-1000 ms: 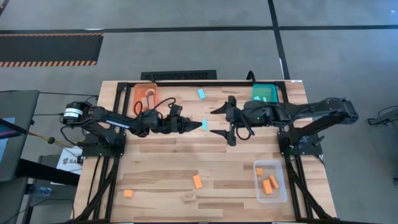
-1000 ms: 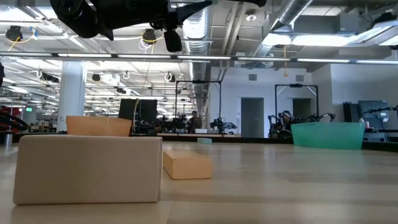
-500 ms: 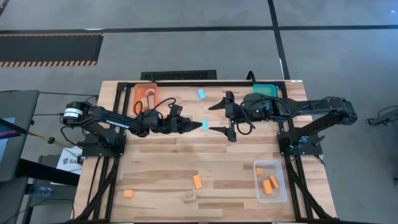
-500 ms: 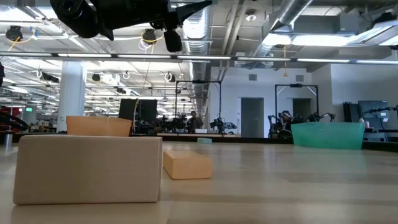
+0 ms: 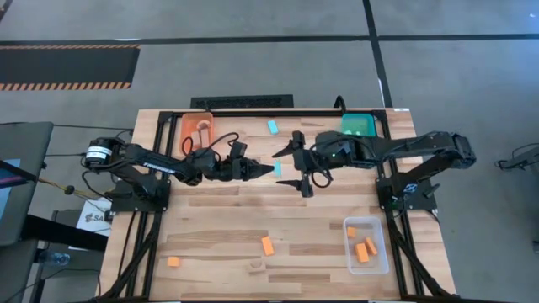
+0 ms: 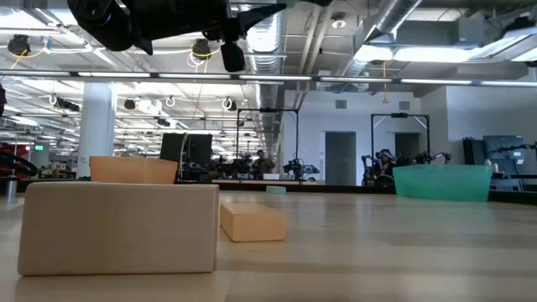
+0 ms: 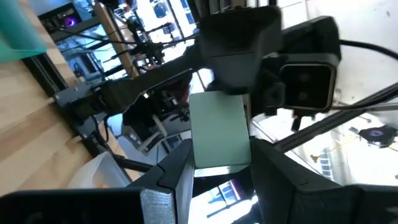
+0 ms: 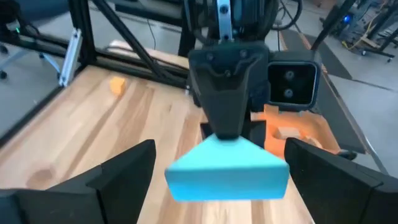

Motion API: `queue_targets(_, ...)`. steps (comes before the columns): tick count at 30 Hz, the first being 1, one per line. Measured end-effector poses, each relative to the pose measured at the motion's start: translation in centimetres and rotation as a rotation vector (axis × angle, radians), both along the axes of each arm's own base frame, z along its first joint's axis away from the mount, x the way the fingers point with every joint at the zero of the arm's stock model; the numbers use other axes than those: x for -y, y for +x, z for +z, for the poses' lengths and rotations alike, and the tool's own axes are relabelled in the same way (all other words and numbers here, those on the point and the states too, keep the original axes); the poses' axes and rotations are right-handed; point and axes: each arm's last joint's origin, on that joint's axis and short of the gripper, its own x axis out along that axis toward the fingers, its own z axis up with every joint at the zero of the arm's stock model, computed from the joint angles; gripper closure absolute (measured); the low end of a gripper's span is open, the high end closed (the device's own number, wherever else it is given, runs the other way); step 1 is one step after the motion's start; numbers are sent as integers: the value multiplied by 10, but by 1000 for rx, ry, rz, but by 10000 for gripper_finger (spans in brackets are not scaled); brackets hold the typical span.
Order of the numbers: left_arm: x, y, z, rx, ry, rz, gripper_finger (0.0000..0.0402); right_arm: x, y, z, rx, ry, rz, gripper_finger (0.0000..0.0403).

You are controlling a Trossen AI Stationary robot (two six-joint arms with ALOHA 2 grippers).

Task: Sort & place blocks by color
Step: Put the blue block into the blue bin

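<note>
My left gripper (image 5: 269,169) reaches in from the table's left and is shut on a light blue block (image 5: 277,167) held above the table's middle. My right gripper (image 5: 280,169) comes from the right, open, with one finger on the far side and one on the near side of that block, not touching it. In the right wrist view the block (image 8: 227,169) shows between my wide-spread fingers. A second light blue block (image 5: 273,126) lies flat on the table farther back. My left gripper pinches the light blue block by its near end (image 7: 219,163) between its two fingers. The fingers lie level and point toward the table's right. The rest of the block sticks out past the fingertips, lifted clear of the table.
An orange tray (image 5: 187,124) stands far left, a teal tray (image 5: 358,124) far right, and a clear tray (image 5: 376,252) with orange blocks near right. Two orange blocks (image 5: 267,246) (image 5: 173,262) and a pale wood block (image 5: 255,268) lie near the front edge.
My right gripper, staying open, has moved toward the table's left, up to the light blue block in my left gripper, so that its fingers now stand on either side of the block.
</note>
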Motion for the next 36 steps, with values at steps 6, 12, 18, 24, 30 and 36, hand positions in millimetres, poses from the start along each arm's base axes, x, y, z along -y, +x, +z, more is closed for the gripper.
queue_targets(6,0,0,1,13,1,-1,287,0,5,-5,-14,-43,2,24)
queue_targets(12,0,0,2,19,0,-1,287,0,11,-12,-29,-63,8,24)
queue_targets(18,0,0,1,10,1,-5,287,0,14,-14,-28,-76,-15,24)
queue_targets(24,-1,0,1,9,2,-3,287,1,14,-14,-25,-75,-17,39)
queue_targets(30,-1,0,1,9,3,-5,285,1,14,-13,-24,-75,-21,98)
queue_targets(36,-4,0,2,11,22,10,244,3,8,-8,-15,-99,-92,130)
